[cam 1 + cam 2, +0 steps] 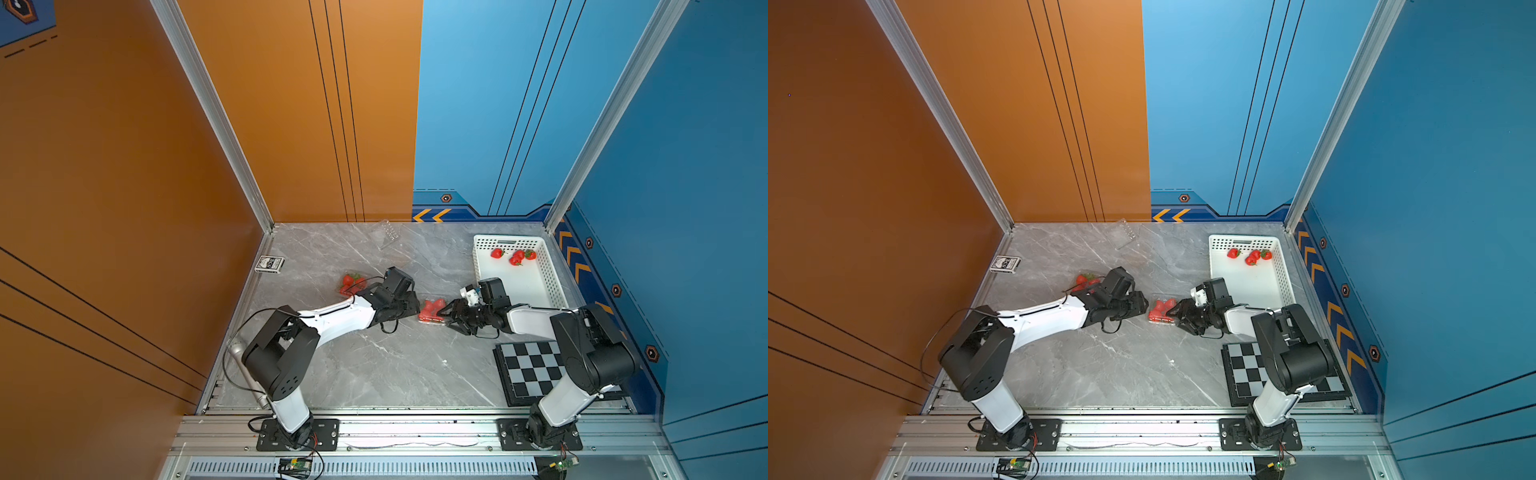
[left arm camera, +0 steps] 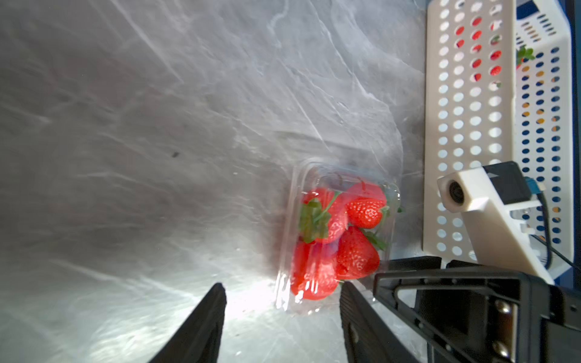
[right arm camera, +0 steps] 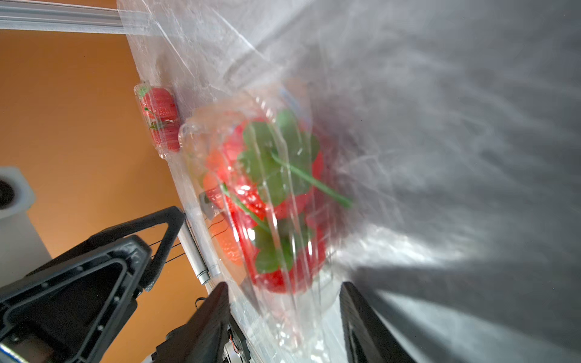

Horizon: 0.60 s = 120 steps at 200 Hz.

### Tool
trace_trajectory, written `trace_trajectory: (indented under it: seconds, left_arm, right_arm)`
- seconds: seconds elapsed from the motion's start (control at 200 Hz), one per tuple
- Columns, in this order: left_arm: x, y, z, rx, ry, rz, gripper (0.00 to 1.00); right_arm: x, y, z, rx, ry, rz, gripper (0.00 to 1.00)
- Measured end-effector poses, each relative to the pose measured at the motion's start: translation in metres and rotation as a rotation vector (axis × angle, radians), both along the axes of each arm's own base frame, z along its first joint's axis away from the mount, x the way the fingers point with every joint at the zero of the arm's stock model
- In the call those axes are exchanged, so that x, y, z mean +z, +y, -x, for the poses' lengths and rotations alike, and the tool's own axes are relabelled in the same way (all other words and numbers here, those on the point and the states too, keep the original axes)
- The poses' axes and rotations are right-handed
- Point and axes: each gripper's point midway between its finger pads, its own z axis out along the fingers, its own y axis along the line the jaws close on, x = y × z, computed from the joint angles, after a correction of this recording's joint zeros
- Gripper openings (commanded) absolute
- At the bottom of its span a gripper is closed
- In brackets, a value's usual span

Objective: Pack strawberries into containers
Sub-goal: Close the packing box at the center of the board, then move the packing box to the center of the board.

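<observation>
Strawberries [image 2: 356, 254] fill clamshell container [image 2: 292, 188] between left tool [image 2: 283, 285] and right tool [image 3: 283, 284], both parted.

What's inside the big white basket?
Four red strawberries lie bunched at the far end of the basket. The rest of its floor looks bare, but the right arm covers the near corner, so that bit is hidden.

Red strawberries [image 1: 516, 256], white basket [image 1: 524, 283], black-and-white checkered board [image 1: 528, 370]
</observation>
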Motion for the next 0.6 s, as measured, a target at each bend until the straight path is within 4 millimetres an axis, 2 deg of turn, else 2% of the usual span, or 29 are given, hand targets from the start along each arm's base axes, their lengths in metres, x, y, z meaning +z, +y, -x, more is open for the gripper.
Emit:
trace_trajectory:
  seconds: [0.125, 0.285, 0.44, 0.516, 0.601]
  left_arm:
    - [0.008, 0.05, 0.006, 0.09, -0.004, -0.04, 0.61]
    - [0.045, 0.123, 0.013, 0.237, -0.077, -0.048, 0.65]
    - [0.062, 0.189, 0.036, 0.382, -0.131, -0.044, 0.69]
    - [0.061, 0.21, 0.049, 0.431, -0.134, -0.05, 0.69]
    - [0.058, 0.225, 0.06, 0.464, -0.124, -0.056, 0.7]
  right_arm:
    - [-0.001, 0.02, -0.013, 0.027, -0.011, 0.009, 0.57]
    - [-0.002, 0.05, -0.029, 0.052, -0.016, 0.014, 0.57]
    - [0.0, 0.09, -0.066, 0.085, -0.055, 0.021, 0.6]
    - [0.002, 0.108, -0.082, 0.104, -0.074, 0.031, 0.62]
    - [0.003, 0.122, -0.096, 0.122, -0.088, 0.042, 0.63]
